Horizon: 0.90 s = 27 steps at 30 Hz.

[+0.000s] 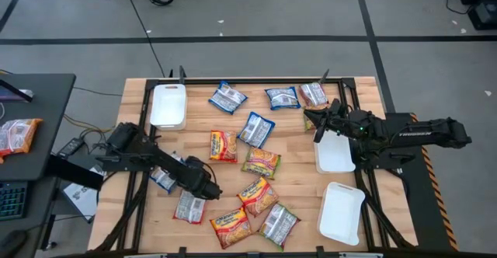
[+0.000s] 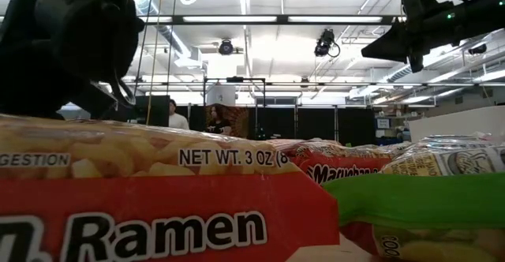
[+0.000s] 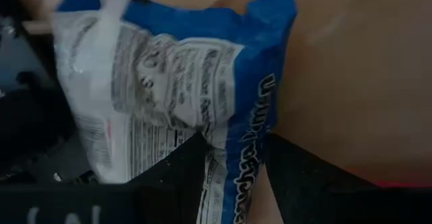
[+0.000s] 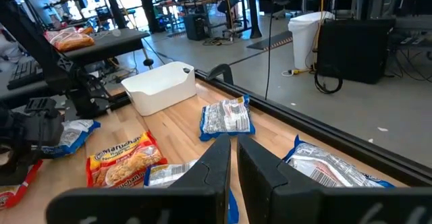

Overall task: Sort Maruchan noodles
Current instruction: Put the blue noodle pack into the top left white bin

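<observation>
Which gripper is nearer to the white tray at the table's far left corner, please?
Left. The left gripper is nearer the white tray, part open around a blue-white packet; the right gripper is across the table.

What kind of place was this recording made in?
Probably a robotics lab or workshop: a wooden worktable stands on a grey floor with black tape lines, with ceiling strip lights and other desks with equipment beyond.

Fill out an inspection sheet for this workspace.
Surface: wooden table, dark frame.
Job's things: about a dozen noodle packets scattered mid-table, none in trays.
Clutter: three white trays, one far-left, two right.
Grippers: left gripper part open around a blue packet near the front-left; right gripper shut, empty, over the far-right.
Cables: black cable across the floor.
Surroundings: desk with one more packet; people far behind.
</observation>
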{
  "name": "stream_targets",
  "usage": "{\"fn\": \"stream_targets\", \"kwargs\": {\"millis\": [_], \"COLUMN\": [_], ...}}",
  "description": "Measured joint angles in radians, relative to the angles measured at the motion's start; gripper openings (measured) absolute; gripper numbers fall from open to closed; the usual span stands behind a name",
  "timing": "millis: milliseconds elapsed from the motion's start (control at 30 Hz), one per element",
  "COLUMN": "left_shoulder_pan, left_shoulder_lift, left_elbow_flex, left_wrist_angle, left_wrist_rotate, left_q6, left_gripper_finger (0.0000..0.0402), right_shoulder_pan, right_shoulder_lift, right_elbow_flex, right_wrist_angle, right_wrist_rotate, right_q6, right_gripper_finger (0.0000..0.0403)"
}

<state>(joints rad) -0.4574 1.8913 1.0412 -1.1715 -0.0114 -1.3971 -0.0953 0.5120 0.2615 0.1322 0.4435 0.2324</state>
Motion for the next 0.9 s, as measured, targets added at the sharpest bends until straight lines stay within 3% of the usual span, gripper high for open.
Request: {"fn": "stream_targets", "kwargs": {"millis": [133,333,567,667,800,900], "left_shoulder_pan": [0.031,0.106,0.239,0.299,0.355,0.38], "left_shoulder_lift": [0.008,-0.04,-0.244,-0.375,-0.556,-0.698], "left_elbow_flex": [0.002,0.0,0.015,0.06,0.119,0.124], "left_wrist_angle": [0.0,0.0,-0.008,-0.005,0.025,0.099], "left_wrist_rotate": [0.012,-0.012,-0.052,-0.136,-0.331,-0.434], "left_q6": [0.034,0.075,0.016,-0.043,-0.102,-0.06], "left_gripper_finger": [0.0129,0.002,0.0015,0.0014,0.0014,0.0014], "right_shoulder_pan": [0.0,0.0,0.001,0.001,0.001,0.001], "right_shoulder_lift": [-0.001,-0.002,-0.002,-0.002,-0.002,-0.002], "right_elbow_flex": [0.0,0.0,0.0,0.0,0.0,0.0], "right_wrist_angle": [0.0,0.001,0.003,0.004,0.005,0.006], "right_wrist_rotate": [0.0,-0.011,-0.048,-0.067,-0.092,-0.118], "right_q6": [0.0,-0.001,-0.007,-0.007,0.003,0.004], "right_gripper_finger": [0.0032,0.0032,0.0032,0.0032,0.0032,0.0032]}}
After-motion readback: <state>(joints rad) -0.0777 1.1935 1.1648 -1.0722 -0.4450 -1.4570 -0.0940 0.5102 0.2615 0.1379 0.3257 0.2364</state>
